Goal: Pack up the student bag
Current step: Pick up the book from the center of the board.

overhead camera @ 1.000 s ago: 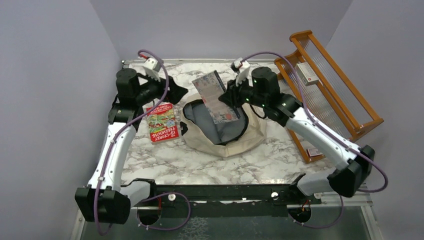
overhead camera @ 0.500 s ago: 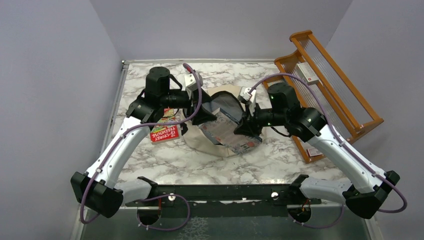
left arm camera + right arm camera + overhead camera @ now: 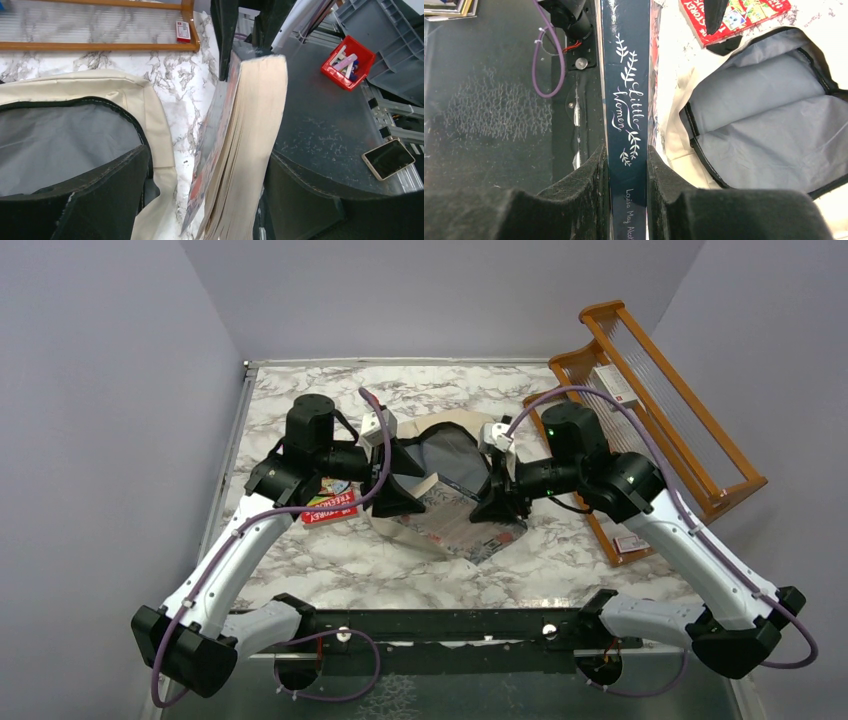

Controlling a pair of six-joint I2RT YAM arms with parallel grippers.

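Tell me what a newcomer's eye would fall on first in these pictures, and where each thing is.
A dark-spined book, Little Women, is held on edge at mid-table, clamped by the right gripper, with the left gripper open around its page edge. Beside it the student bag lies unzipped, grey lining showing. A red paperback lies flat further to the robot's left.

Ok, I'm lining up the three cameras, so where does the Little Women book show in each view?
Top external: book at centre, by the near side of the bag.
Left wrist: book mid-frame, page edges toward the camera, right of the bag.
Right wrist: book spine up the middle, clamped in the right tool.
Shared landmark: the bag's grey lining.
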